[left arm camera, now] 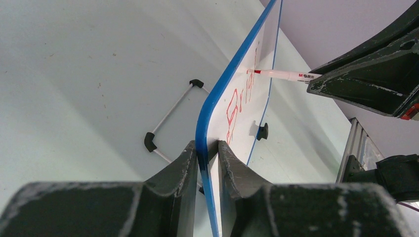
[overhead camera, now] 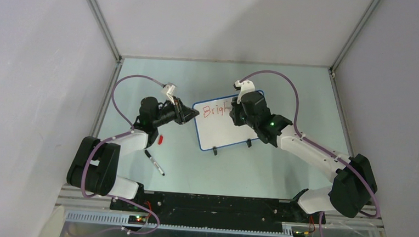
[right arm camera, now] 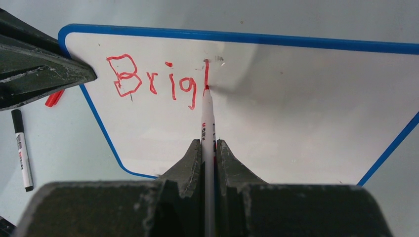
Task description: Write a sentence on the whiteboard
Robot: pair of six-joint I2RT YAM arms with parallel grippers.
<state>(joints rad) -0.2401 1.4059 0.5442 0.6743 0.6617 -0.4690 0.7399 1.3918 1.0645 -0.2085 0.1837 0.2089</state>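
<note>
Plainly, the whiteboard [overhead camera: 221, 133] stands tilted near the middle of the table [overhead camera: 286, 85], its written face turned toward six o'clock; two black clip feet show on its lower rim. The left gripper [left arm camera: 207, 145] meets the board at its nine o'clock edge; its jaws are drawn in to a narrow gap and pinch the blue rim, one finger on the back and one on the written face. The right gripper [right arm camera: 208, 145] reaches over the board's upper part from about three o'clock; its jaws are pressed together on the barrel of a red marker [right arm camera: 207, 118], which sticks out beyond the fingertips toward twelve o'clock in the right wrist view. The marker's tip touches the white surface at the foot of a red upright stroke. The sentence [right arm camera: 153, 79] runs along the top of the board from its eleven o'clock corner; it reads "Brig", and the upright stroke stands just beside the g.

Off the board, toward seven o'clock from it in the overhead view, a black marker [overhead camera: 154, 163] lies flat on the table; a red cap [overhead camera: 161, 140] lies near it, between that marker and the left arm.
</note>
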